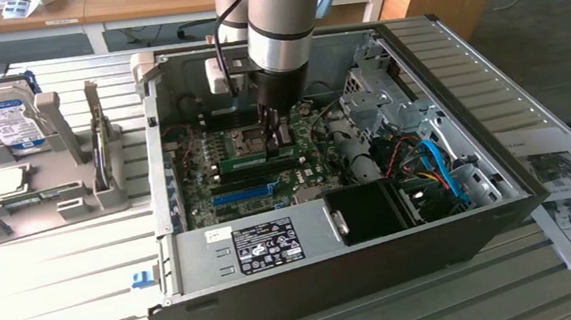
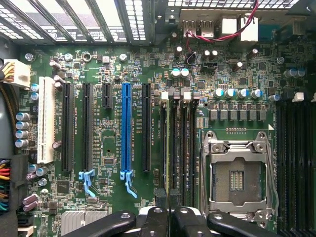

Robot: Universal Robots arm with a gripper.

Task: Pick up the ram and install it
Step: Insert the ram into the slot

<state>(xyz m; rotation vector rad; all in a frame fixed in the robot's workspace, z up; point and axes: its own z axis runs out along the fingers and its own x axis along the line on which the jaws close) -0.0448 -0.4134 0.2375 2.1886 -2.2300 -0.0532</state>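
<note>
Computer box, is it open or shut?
Open. The computer case has no side cover, so the green motherboard shows and the gripper reaches inside.

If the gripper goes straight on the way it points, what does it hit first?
Most likely the green ram standing in the memory slots right under the gripper; the motherboard lies just below. Whether they already touch I cannot tell.
</note>
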